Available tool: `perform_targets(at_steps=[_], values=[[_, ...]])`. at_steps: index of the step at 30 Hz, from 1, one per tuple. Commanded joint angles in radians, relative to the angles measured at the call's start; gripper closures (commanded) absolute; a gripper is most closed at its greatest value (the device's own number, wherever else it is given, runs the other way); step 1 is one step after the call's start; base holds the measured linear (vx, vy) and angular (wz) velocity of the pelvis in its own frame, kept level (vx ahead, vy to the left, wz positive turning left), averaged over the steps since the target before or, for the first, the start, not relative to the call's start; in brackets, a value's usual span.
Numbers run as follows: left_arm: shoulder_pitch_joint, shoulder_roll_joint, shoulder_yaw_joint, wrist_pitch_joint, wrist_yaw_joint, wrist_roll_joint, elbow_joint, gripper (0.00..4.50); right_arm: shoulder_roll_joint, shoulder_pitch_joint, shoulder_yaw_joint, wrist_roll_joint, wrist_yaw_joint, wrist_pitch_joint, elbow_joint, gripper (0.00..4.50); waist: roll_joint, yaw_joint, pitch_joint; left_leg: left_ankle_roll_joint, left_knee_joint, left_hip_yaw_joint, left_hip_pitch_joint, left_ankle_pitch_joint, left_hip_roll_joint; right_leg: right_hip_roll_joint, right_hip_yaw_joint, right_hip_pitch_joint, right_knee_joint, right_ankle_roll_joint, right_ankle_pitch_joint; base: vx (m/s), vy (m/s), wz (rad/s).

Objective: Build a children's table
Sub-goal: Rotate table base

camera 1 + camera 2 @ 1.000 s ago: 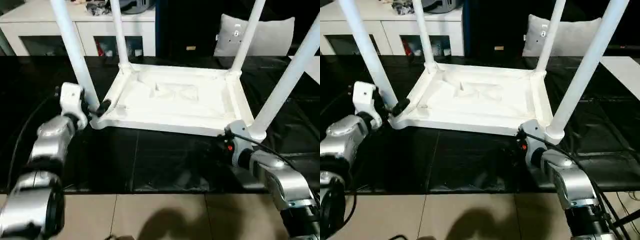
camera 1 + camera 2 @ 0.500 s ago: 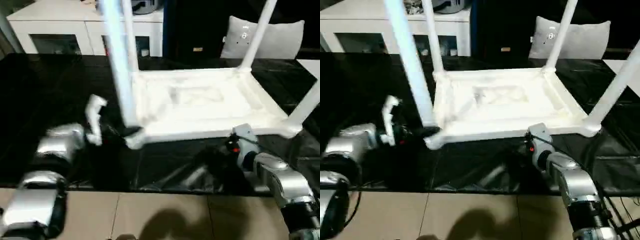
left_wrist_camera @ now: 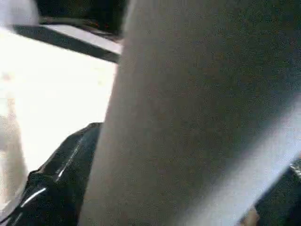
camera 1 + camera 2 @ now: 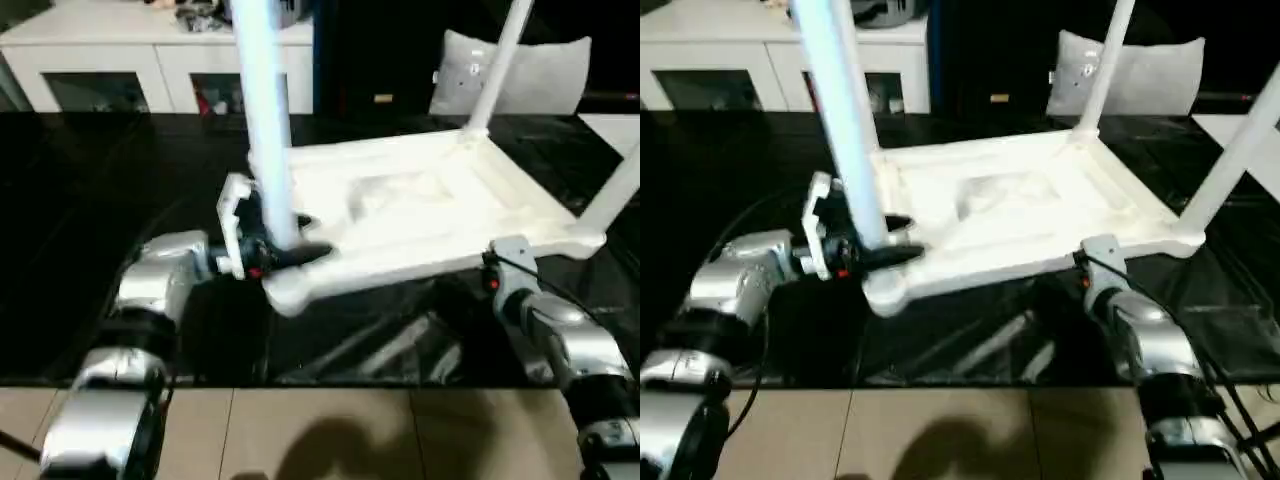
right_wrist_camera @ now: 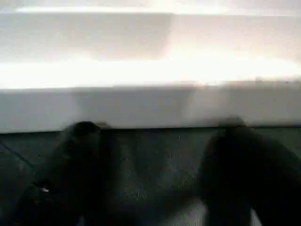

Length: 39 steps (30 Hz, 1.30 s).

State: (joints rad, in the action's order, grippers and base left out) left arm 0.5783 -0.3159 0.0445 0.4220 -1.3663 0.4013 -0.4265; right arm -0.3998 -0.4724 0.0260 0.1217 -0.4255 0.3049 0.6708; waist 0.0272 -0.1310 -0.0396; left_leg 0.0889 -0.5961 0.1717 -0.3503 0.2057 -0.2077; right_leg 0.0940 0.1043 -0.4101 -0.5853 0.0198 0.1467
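Our children's table [image 4: 420, 215] lies upside down on the glossy black tabletop [image 4: 90, 200], its legs up; within the last second it has swung round, the near-left corner now toward us, so we judge it is being turned for righting. Our left gripper [image 4: 880, 245] has its jaws wide around the smooth round near leg [image 4: 845, 130]. Our right gripper [image 5: 155, 160], jaws apart, sits in front of the ribbed top's matte rim
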Motion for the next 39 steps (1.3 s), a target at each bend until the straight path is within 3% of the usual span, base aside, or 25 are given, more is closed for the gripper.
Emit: perform_targets(at_steps=[1, 2, 3, 4, 5, 8, 11, 16, 20, 22, 27, 39], values=[[-0.039, 0.003, 0.073, 0.054, -0.041, 0.041, 0.125, 0.01, 0.024, -0.027, -0.029, -0.014, -0.024, -0.033, 0.028, 0.00, -0.008, -0.004, 0.065, -0.031, 0.073, 0.003, -0.012, 0.128, -0.020, 0.061, -0.042, 0.068, 0.047, 0.211, 0.240, 0.000, 0.000, 0.00], [-0.068, 0.004, 0.092, 0.062, -0.032, 0.051, 0.182, 0.01, 0.036, -0.038, -0.042, -0.021, -0.038, -0.052, 0.044, 0.00, -0.010, 0.011, 0.060, -0.036, 0.072, 0.006, -0.010, 0.142, -0.018, 0.055, -0.044, 0.064, 0.052, 0.214, 0.254, 0.000, 0.000, 0.00], [-0.095, 0.011, 0.105, 0.051, -0.007, 0.041, 0.233, 0.01, 0.052, -0.054, -0.058, -0.028, -0.047, -0.071, 0.065, 0.00, -0.011, 0.019, 0.061, -0.037, 0.073, 0.004, -0.014, 0.147, -0.019, 0.056, -0.044, 0.068, 0.052, 0.213, 0.267, 0.000, 0.000, 0.00], [-0.098, 0.016, 0.105, 0.050, 0.001, 0.039, 0.238, 0.01, 0.056, -0.058, -0.063, -0.031, -0.049, -0.074, 0.069, 0.00, -0.010, 0.024, 0.058, -0.038, 0.072, 0.006, -0.010, 0.156, -0.016, 0.052, -0.044, 0.063, 0.057, 0.206, 0.288, 0.000, 0.000, 0.00], [-0.106, 0.029, 0.104, 0.044, 0.021, 0.034, 0.253, 0.01, 0.068, -0.067, -0.078, -0.039, -0.054, -0.084, 0.078, 0.00, -0.018, 0.027, 0.057, -0.038, 0.072, 0.008, -0.011, 0.165, -0.015, 0.052, -0.044, 0.062, 0.059, 0.201, 0.306, 0.000, 0.000, 0.00], [-0.131, 0.078, 0.105, 0.081, 0.081, 0.041, 0.322, 0.01, 0.114, -0.104, -0.123, -0.066, -0.074, -0.115, 0.117, 0.00, -0.019, 0.040, 0.054, -0.030, 0.074, 0.003, -0.013, 0.191, -0.012, 0.053, -0.044, 0.062, 0.067, 0.158, 0.412, 0.000, 0.000, 0.00], [-0.150, 0.105, 0.118, 0.099, 0.126, 0.048, 0.370, 0.01, 0.144, -0.128, -0.135, -0.082, -0.083, -0.138, 0.147, 0.00, -0.020, 0.048, 0.050, -0.031, 0.074, 0.003, -0.008, 0.214, -0.011, 0.052, -0.044, 0.055, 0.076, 0.147, 0.460, 0.000, 0.000, 0.00], [-0.154, 0.152, 0.134, 0.086, 0.195, 0.041, 0.381, 0.01, 0.180, -0.148, -0.146, -0.091, -0.102, -0.154, 0.175, 0.00, -0.020, 0.059, 0.051, -0.036, 0.076, 0.000, -0.010, 0.214, -0.012, 0.046, -0.044, 0.056, 0.071, 0.150, 0.421, 0.000, 0.000, 0.00], [-0.150, 0.198, 0.142, 0.098, 0.240, 0.057, 0.402, 0.01, 0.212, -0.157, -0.163, -0.102, -0.121, -0.177, 0.204, 0.00, -0.023, 0.069, 0.054, -0.048, 0.073, 0.001, -0.014, 0.187, -0.012, 0.046, -0.046, 0.060, 0.063, 0.182, 0.349, 0.000, 0.000, 0.00], [-0.141, 0.233, 0.153, 0.082, 0.273, 0.033, 0.391, 0.01, 0.228, -0.164, -0.166, -0.104, -0.115, -0.189, 0.224, 0.00, -0.018, 0.072, 0.053, -0.052, 0.072, 0.002, -0.013, 0.191, -0.011, 0.046, -0.047, 0.059, 0.065, 0.189, 0.345, 0.000, 0.000, 0.00], [-0.143, 0.257, 0.166, 0.075, 0.293, 0.034, 0.408, 0.01, 0.251, -0.168, -0.157, -0.103, -0.136, -0.211, 0.238, 0.00, -0.018, 0.083, 0.052, -0.055, 0.073, 0.001, -0.014, 0.215, -0.011, 0.046, -0.045, 0.059, 0.070, 0.183, 0.376, 0.000, 0.000, 0.00], [-0.113, 0.324, 0.119, -0.068, 0.460, -0.041, 0.321, 0.01, 0.270, -0.205, -0.133, -0.109, -0.126, -0.272, 0.317, 0.00, -0.024, 0.082, 0.052, -0.065, 0.072, 0.001, -0.012, 0.217, -0.013, 0.045, -0.045, 0.056, 0.070, 0.179, 0.380, 0.000, 0.000, 0.00]])
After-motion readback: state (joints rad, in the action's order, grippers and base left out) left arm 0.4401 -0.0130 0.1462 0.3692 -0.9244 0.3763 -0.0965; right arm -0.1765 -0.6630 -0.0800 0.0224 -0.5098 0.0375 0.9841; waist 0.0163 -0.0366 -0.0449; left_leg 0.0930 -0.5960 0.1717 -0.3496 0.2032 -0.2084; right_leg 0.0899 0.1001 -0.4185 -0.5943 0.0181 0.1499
